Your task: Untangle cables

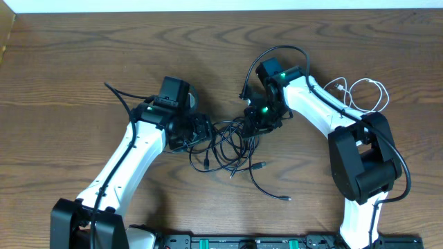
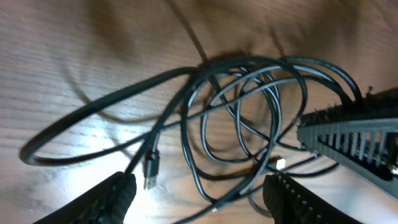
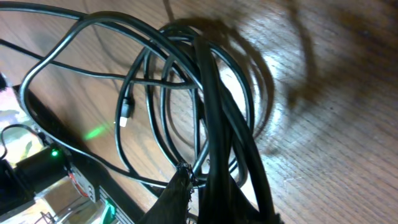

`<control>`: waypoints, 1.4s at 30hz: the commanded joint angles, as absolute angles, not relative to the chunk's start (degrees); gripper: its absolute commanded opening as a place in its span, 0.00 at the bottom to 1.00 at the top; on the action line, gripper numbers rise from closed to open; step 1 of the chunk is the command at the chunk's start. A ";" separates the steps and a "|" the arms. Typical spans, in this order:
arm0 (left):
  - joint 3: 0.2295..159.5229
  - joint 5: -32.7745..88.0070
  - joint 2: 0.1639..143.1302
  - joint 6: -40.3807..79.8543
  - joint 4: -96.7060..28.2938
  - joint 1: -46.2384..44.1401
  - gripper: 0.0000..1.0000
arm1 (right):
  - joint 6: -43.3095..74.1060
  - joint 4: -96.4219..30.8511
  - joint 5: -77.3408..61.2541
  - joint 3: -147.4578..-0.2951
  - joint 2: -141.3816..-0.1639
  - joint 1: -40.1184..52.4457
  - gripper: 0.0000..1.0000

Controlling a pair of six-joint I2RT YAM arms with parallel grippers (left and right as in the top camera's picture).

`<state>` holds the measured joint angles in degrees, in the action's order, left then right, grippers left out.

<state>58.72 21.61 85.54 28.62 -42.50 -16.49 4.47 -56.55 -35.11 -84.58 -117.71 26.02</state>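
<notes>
1. The bench (image 1: 83, 62) carries the whole job, and most of it is left to do.
2. The black cables (image 1: 232, 144) lie mid-bench as one knot of overlapping loops, with no black strand pulled fully free of it.
3. The white cable (image 1: 363, 93) lies well apart from that knot on its far right, by the right arm. That one looks done.
4. Your right pincer (image 1: 252, 126) sits on the knot's right edge, pinching a bundle of black strands.
5. Your left pincer (image 2: 199, 186) hangs spread over the knot's left side, gripping nothing.
6. A loose plug (image 2: 152, 167) lies at the knot's left, near the spread fingers. I judge it a fair end to draw out.
</notes>
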 commanded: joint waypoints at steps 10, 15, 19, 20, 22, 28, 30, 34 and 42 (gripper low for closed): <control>59.09 9.43 85.91 28.10 -42.85 -18.37 0.70 | 5.32 -56.80 -34.00 -84.49 -117.75 26.35 0.13; 55.44 9.58 86.00 28.14 -40.40 -20.10 0.70 | 5.32 -56.75 -34.00 -84.49 -117.75 26.35 0.13; 51.00 9.58 86.06 29.32 -36.18 -21.21 0.66 | 5.32 -56.60 -34.00 -84.49 -117.75 26.35 0.13; 50.06 9.61 86.08 30.09 -35.48 -21.26 0.62 | 5.32 -56.60 -34.00 -84.47 -117.75 26.35 0.13; 49.47 9.65 86.08 30.74 -35.20 -21.26 0.46 | 5.30 -56.62 -33.98 -84.49 -117.75 26.35 0.13; 52.07 15.31 83.33 28.03 -36.23 -19.92 0.07 | 5.30 -56.58 -33.95 -84.49 -117.75 26.35 0.24; 53.60 16.49 80.84 28.10 -37.39 -18.83 0.08 | 5.34 -56.47 -33.34 -84.49 -117.78 26.28 0.27; 54.85 16.49 74.78 28.12 -38.85 -16.80 0.08 | 5.98 -55.64 -32.49 -84.49 -117.75 26.24 0.26; 54.87 17.04 61.39 28.12 -39.16 -14.17 0.08 | 11.51 -52.40 -29.23 -84.49 -117.78 25.91 0.01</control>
